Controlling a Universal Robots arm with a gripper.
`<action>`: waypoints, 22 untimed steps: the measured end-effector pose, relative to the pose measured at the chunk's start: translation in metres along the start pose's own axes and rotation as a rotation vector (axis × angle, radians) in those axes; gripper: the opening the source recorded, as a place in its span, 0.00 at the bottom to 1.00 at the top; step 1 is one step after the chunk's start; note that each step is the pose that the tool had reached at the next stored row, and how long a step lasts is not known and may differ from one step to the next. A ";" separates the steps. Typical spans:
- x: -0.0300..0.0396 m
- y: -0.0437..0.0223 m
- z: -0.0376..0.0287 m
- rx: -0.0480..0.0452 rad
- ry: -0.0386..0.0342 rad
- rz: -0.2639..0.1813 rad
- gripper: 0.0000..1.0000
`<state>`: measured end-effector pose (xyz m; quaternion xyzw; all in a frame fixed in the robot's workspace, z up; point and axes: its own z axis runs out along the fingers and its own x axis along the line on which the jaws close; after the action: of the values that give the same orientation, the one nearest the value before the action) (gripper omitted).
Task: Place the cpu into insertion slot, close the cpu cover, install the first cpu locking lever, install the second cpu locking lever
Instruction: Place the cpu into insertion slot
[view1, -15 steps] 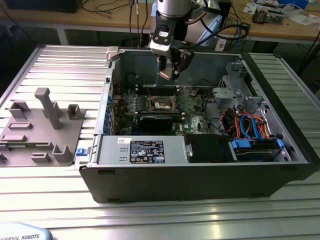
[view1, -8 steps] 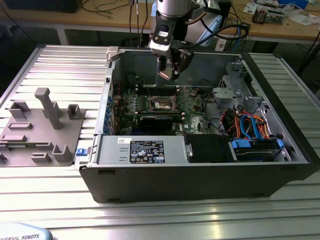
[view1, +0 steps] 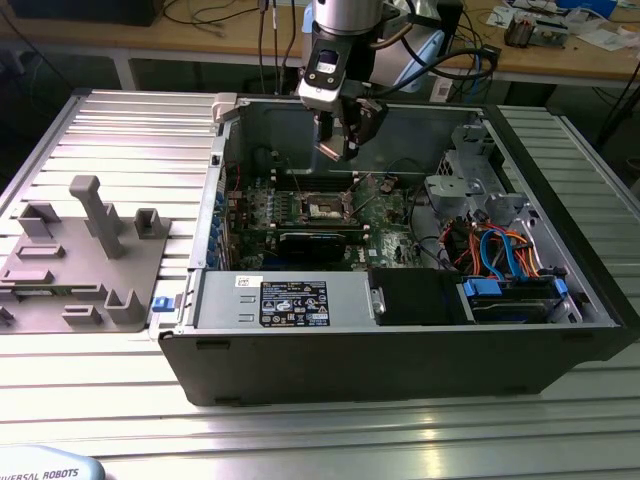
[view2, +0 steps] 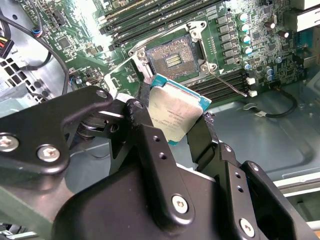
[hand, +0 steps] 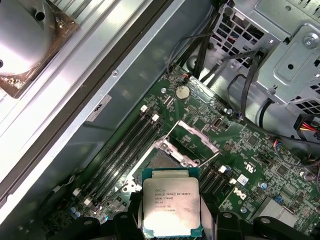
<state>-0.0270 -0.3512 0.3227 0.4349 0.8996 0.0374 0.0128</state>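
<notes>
Ribbed metal table (view1: 100, 400), cluttered wooden bench (view1: 590, 62) behind

cpu (hand: 171, 207) in tool (view2: 175, 116), abv insertion slot (view2: 172, 59)

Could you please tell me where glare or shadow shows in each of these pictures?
First wrist view: glare washes out a shiny metal part, while the chip is evenly lit. Second wrist view: the green board whitens under glare at one edge; the gripper holding the chip looks dark. Exterior view: the case shades its inside; the table gleams.
</notes>
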 end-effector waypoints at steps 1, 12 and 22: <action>0.0000 0.0000 0.0000 0.0006 -0.0009 0.001 0.54; 0.0000 0.0000 0.0003 0.0061 -0.0090 0.015 0.54; 0.0000 -0.0001 0.0004 0.0083 -0.0127 0.027 0.54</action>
<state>-0.0270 -0.3512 0.3223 0.4471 0.8938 0.0311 0.0162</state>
